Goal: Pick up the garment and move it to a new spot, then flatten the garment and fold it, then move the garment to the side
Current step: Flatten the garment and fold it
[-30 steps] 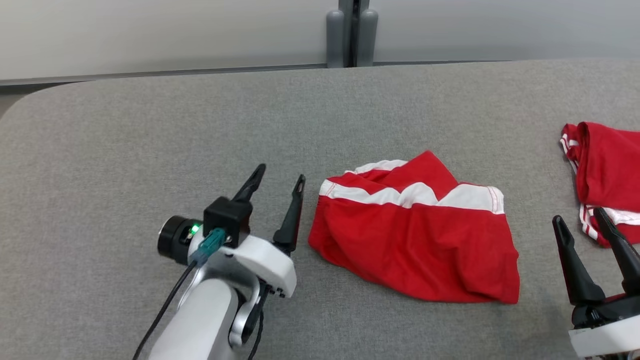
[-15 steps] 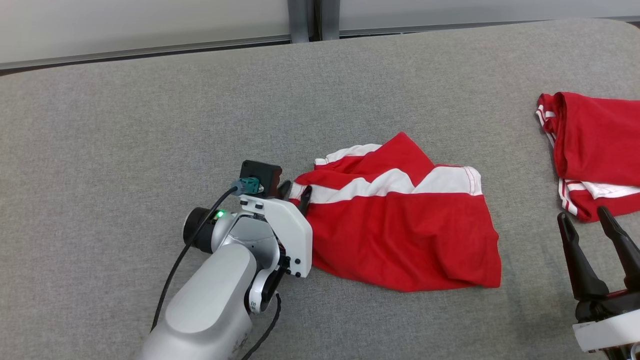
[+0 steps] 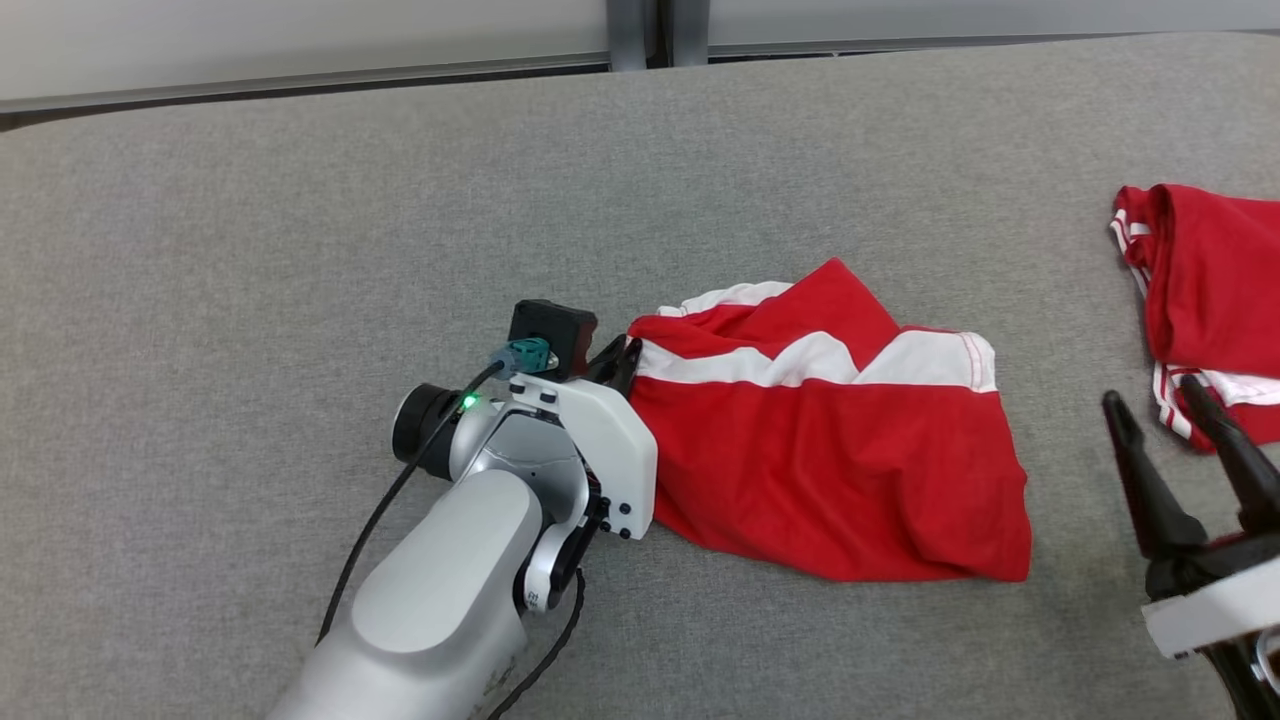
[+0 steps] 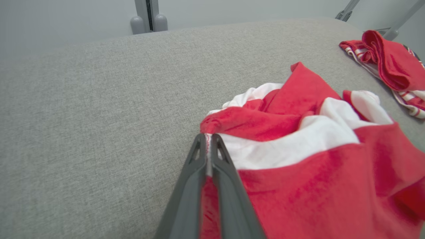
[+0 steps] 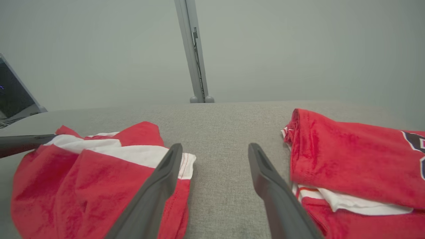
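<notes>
A crumpled red garment with white bands (image 3: 830,450) lies in the middle of the grey padded table (image 3: 300,250). My left gripper (image 3: 622,362) is at its left corner, shut on the white-banded edge; the left wrist view shows the two fingers pinched together on the garment (image 4: 298,159) with cloth between them, gripper tip (image 4: 208,136). My right gripper (image 3: 1152,405) stands open at the lower right, above the table between the two red garments, holding nothing. In the right wrist view the garment (image 5: 86,179) lies left of the open gripper (image 5: 215,147).
A second, folded red garment with white stripes (image 3: 1205,290) lies at the table's right edge, also seen in the left wrist view (image 4: 388,63) and the right wrist view (image 5: 352,159). A grey post (image 3: 655,30) stands behind the table. Bare table stretches to the left and back.
My left gripper moved right to the garment's left corner and shut on its white-banded edge. The head camera dipped and shifted. The right gripper stayed open and nearly in place.
</notes>
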